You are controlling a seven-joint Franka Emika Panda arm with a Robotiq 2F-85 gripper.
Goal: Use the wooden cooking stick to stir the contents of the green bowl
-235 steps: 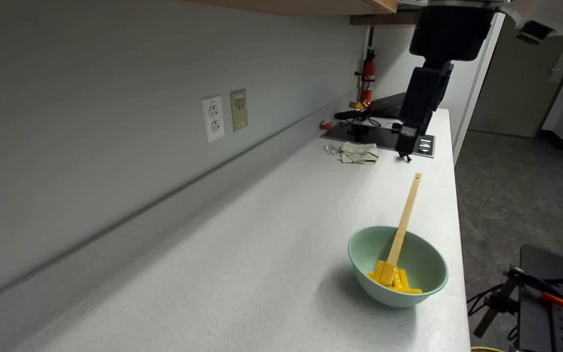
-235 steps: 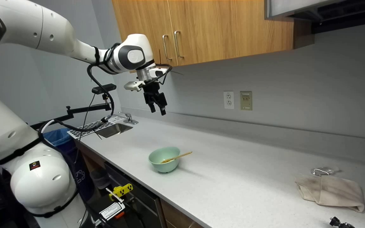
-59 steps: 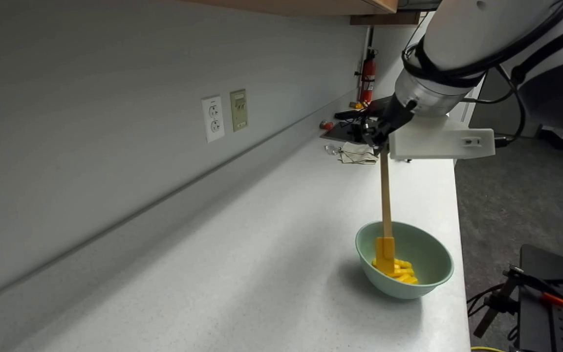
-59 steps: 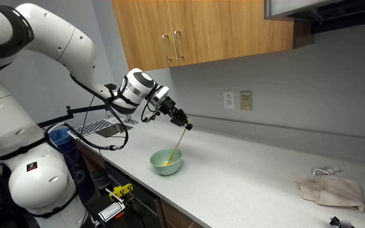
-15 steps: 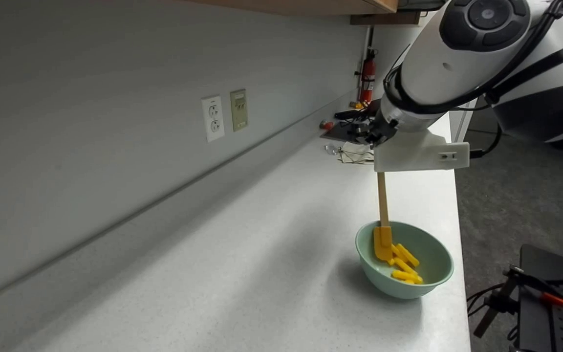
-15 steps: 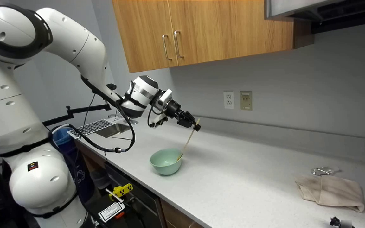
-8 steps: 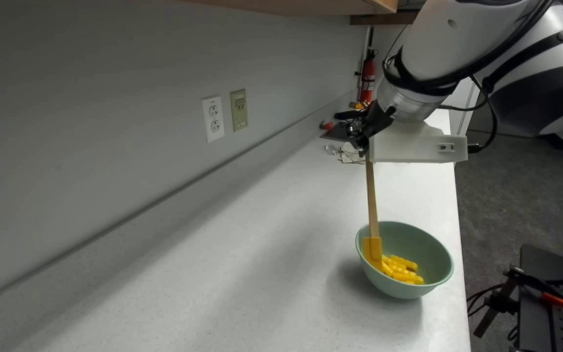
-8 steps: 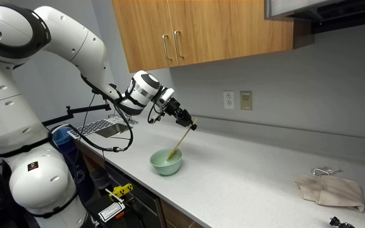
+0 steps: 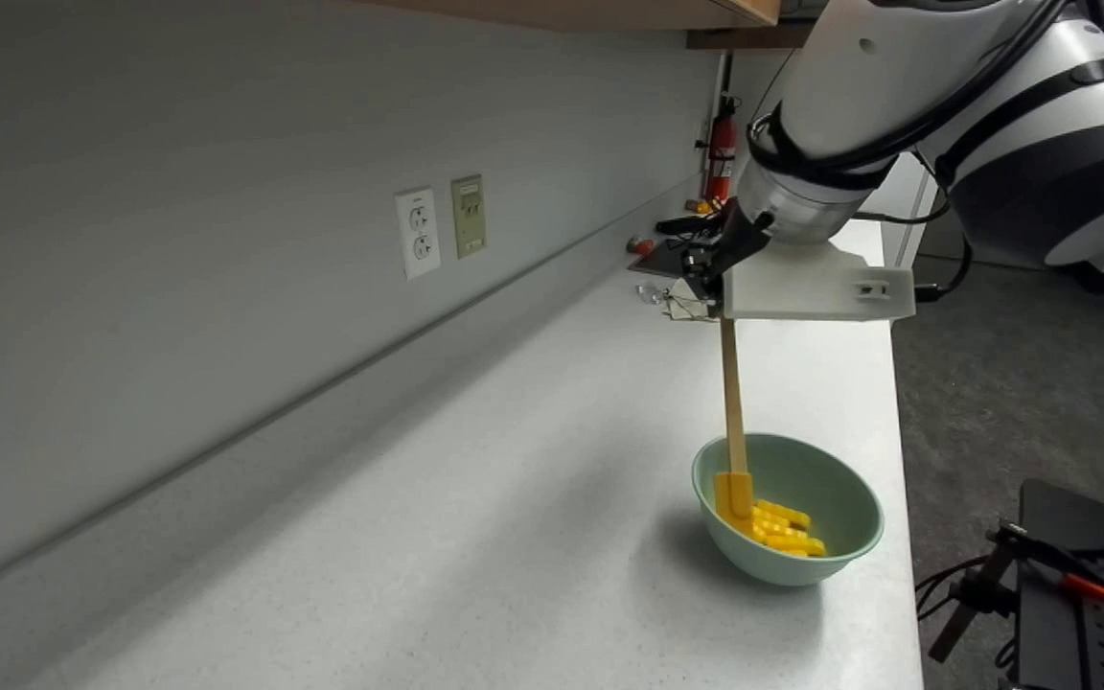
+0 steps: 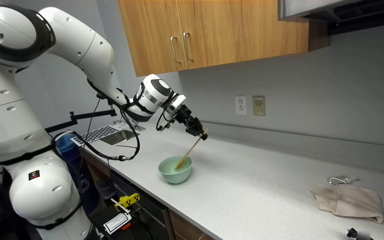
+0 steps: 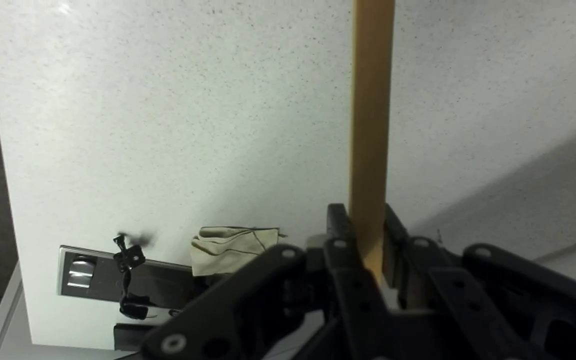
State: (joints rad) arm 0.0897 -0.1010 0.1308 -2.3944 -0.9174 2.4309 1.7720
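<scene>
Stick [image 9: 732, 402]: in an exterior view, long and thin, running almost straight up and down, with a small lean to the left at the top.
Yellow end [image 9: 733, 496]: flat, at the foot, down inside the bowl [image 9: 825, 470] on its left side.
Bits [image 9: 790, 535]: in the bowl, right and a bit near of the yellow end; touching it or just beside it, hard to tell.
Gripper [image 11: 367, 217]: in the wrist view, pinching the stick close to its top, with black fingers [image 11: 338, 220] snug on both sides.
Stick's slant: in an exterior view, from the bowl up and right along the stick [image 10: 192, 148] to the gripper.
Arm [image 10: 93, 60]: only one here, so no need to pick the nearer.
Bits' look: bright yellow, short and fat, bunched in a low heap at the bottom.
Bowl: pale green, round, smooth; in an exterior view, on the white counter [image 9: 370, 498] close to its right edge.
Stirring: likely under way, by the look of it.
Push to come: best to the right, low through the bits, then around the bowl.
Spill: maybe from a slide of the bowl toward that edge, or a hop of bits over the side.
</scene>
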